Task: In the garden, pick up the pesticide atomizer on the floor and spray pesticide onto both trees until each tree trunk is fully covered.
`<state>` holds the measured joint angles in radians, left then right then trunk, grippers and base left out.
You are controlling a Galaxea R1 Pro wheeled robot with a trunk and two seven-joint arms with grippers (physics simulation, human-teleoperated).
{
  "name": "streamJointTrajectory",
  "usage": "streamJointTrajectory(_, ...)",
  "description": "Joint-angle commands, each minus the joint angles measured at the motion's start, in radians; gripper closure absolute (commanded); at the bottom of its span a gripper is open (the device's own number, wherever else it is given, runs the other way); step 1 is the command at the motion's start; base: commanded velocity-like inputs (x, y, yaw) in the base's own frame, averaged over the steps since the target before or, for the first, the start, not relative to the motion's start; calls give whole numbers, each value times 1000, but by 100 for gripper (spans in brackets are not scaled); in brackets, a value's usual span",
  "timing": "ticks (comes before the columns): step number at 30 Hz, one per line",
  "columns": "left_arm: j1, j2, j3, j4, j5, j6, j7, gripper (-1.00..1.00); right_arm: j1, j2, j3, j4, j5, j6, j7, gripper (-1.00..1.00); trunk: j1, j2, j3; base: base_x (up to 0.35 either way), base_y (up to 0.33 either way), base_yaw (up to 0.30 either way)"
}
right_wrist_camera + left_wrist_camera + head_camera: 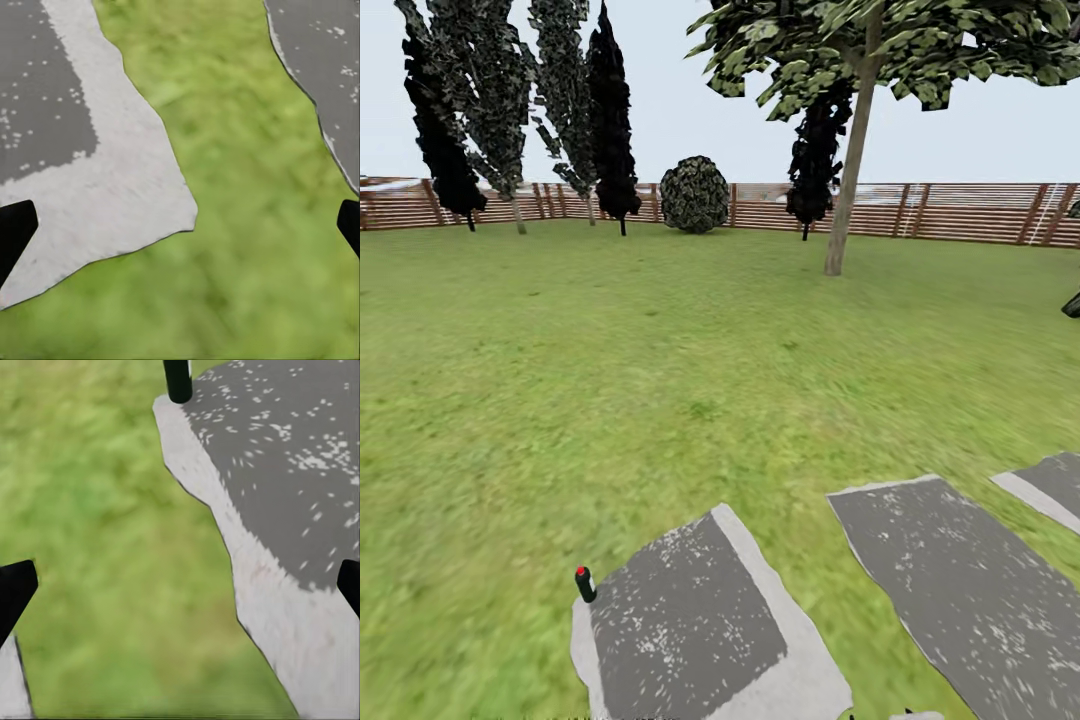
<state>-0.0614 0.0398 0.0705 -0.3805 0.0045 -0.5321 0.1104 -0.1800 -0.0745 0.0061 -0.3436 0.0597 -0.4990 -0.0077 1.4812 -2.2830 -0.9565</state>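
Note:
The pesticide atomizer (585,583) is a tiny slim black bottle, here with a red spot on top. It stands upright on the left edge of a grey stepping stone (690,625). In the left wrist view its black body (178,379) rises at the stone's corner, well ahead of my left gripper (180,589), which is open and empty above the grass. My right gripper (180,229) is open too, over grass between two stones. One tree with a pale leaning trunk (850,170) stands far off at the back right of the lawn.
A brown slat fence (960,210) rings the lawn. Along it stand several dark narrow trees (610,110) and a round bush (695,195). Two more stepping stones (960,590) (1050,485) lie to the right. Open grass (660,350) stretches toward the tree.

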Motion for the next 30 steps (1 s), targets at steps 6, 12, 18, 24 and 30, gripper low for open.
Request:
streamJointTrajectory(6,1,0,0,0,0,0,0,-100,-1,-1,0,1,0,0,0,-100,0,0,0,0,0,276)
streamJointTrajectory(12,1,0,0,0,0,-1,0,-100,0,-1,0,2,0,0,0,-100,0,0,0,0,0,276)
streamJointTrajectory(18,2,-1,0,0,0,0,0,-100,0,-1,0,2,0,-1,0,-100,0,0,0,1,0,276)
streamJointTrajectory(24,0,0,2,-1,0,3,0,-100,0,-1,0,2,0,0,1,-100,0,0,0,154,-100,200)
streamJointTrajectory(30,0,0,2,-1,0,1,0,-100,0,-1,0,1,0,0,2,-100,0,0,0,239,-166,5)
